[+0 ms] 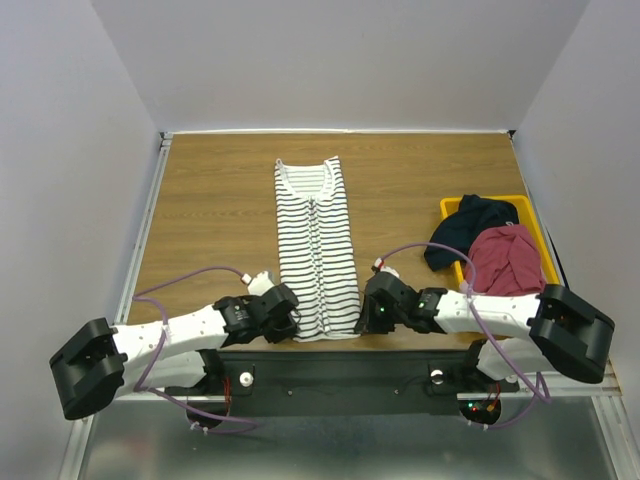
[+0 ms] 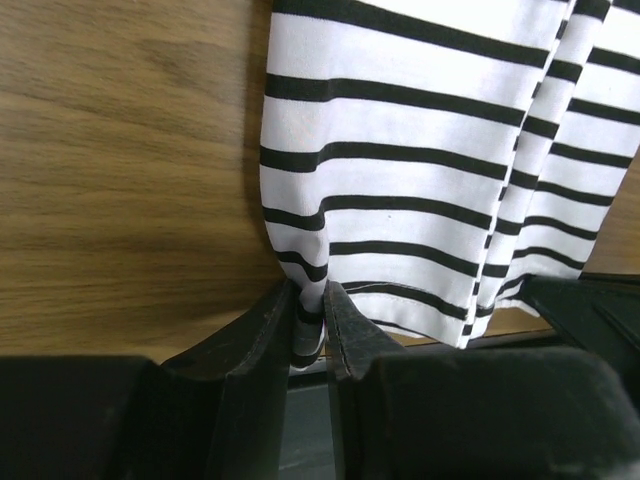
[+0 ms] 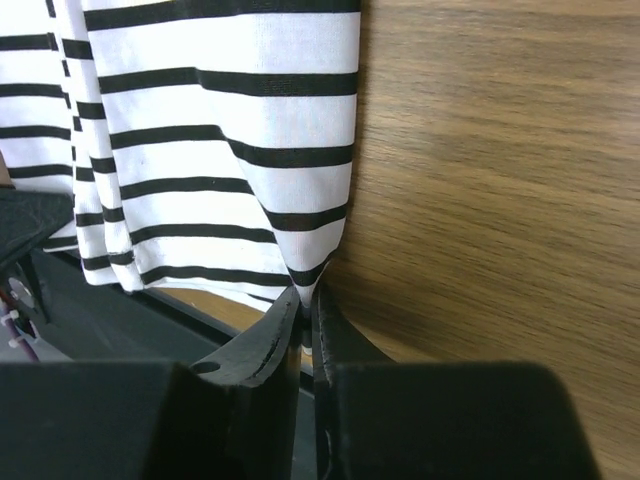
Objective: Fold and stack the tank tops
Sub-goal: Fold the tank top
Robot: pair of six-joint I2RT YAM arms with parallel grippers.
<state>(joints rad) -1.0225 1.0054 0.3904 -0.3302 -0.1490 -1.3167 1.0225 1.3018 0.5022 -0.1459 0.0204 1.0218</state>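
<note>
Two hem corners pinched: left tool [image 2: 310, 300] and right tool [image 3: 305, 300] each clamped nearly shut on the striped top [image 1: 318, 240], laid narrow mid table [image 1: 220, 200], red top [image 1: 505, 262] binned at 3 o'clock; next, probably carry hem evenly toward 12 o'clock.

striped tank top [image 1: 317, 250]: narrow fold, flat on table [image 1: 210, 220] | red tank top [image 1: 505, 260]: crumpled in bin [image 1: 450, 208]

No readable text.
No lettering, label, brand or number can be made out on the striped top [image 1: 317, 250], bin [image 1: 449, 208] or table [image 1: 220, 210].
</note>
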